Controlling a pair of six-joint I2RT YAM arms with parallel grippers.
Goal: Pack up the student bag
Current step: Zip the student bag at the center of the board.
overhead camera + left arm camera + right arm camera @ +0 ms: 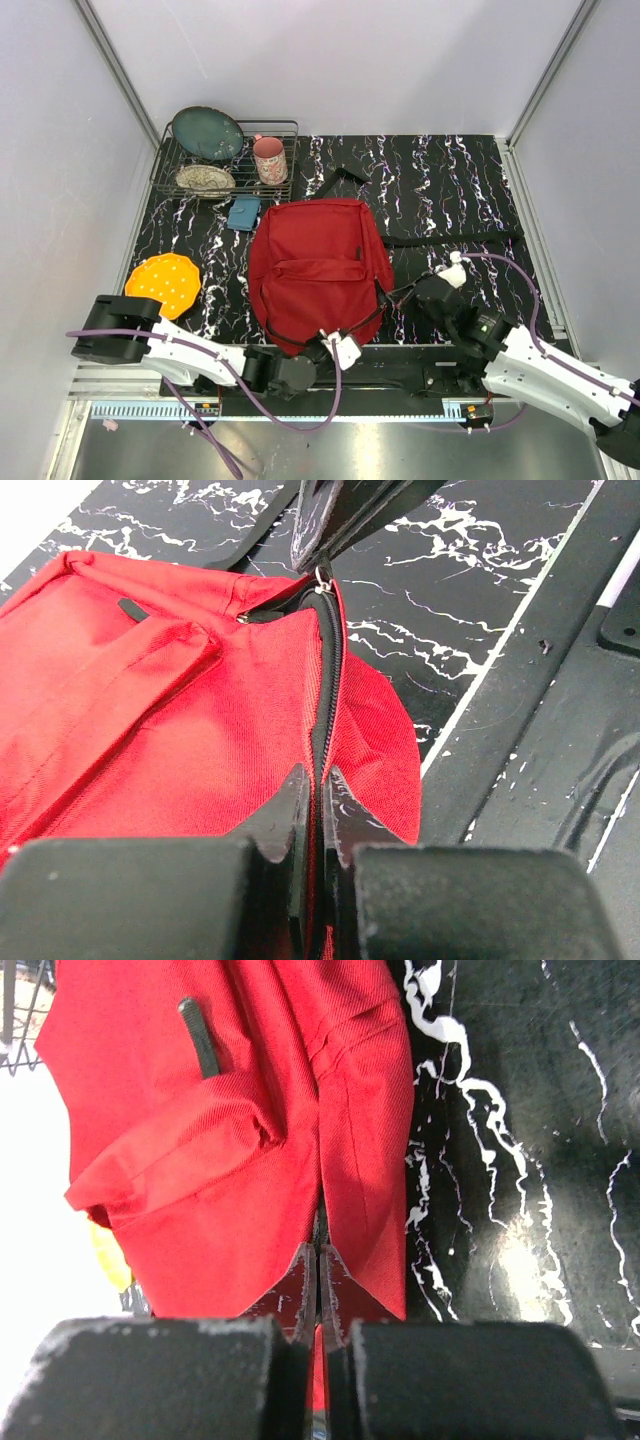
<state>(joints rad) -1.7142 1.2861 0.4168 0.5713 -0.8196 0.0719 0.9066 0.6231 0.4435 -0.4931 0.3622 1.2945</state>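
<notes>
The left gripper (pixel 318 780) is pinched shut on the zipper seam of the student bag (pixel 315 270), and the right gripper (pixel 317 1255) clamps the zipper's pull. The bag lies flat, just nearside of the wire rack (pixel 225 160).

backpack (pixel 315 270) | red fabric, front pocket facing up | lying flat, centre of tabletop (pixel 450 180), slightly toward 6 o'clock | black zipper (pixel 325 680) along its 6 o'clock edge | black strap (pixel 450 238) trailing to 3 o'clock, second strap (pixel 340 180) to 12 o'clock
</notes>
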